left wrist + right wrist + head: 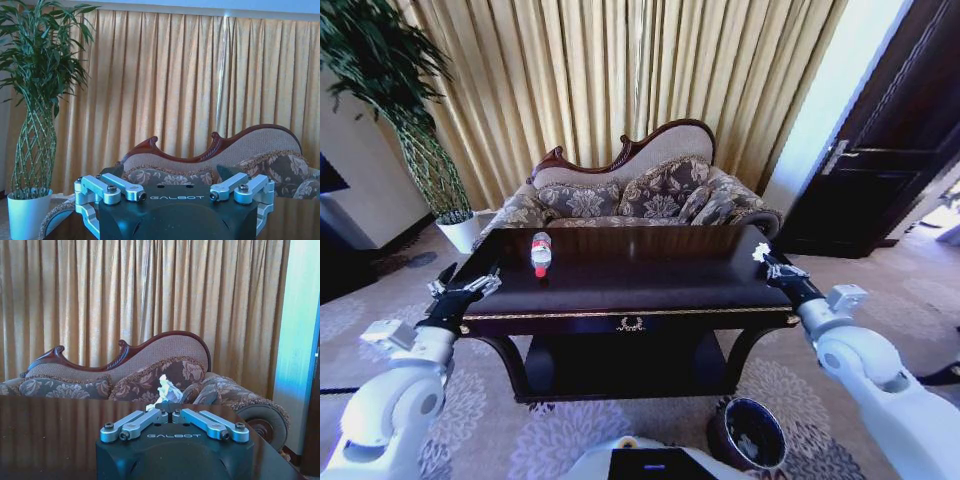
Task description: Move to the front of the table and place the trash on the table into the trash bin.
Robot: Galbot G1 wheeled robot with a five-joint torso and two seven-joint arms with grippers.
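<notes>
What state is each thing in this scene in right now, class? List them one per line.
Bottle: lying on its side on the table, cap toward the robot.
Table: front drawer shut.
Paper wad: pinched in the right pincer, at the table's right edge.
Right pincer: shut on the paper wad.
Left pincer: open, holding nothing, at the table's left edge.
Trash bin: upright on the carpet, near the table's right front leg.
</notes>
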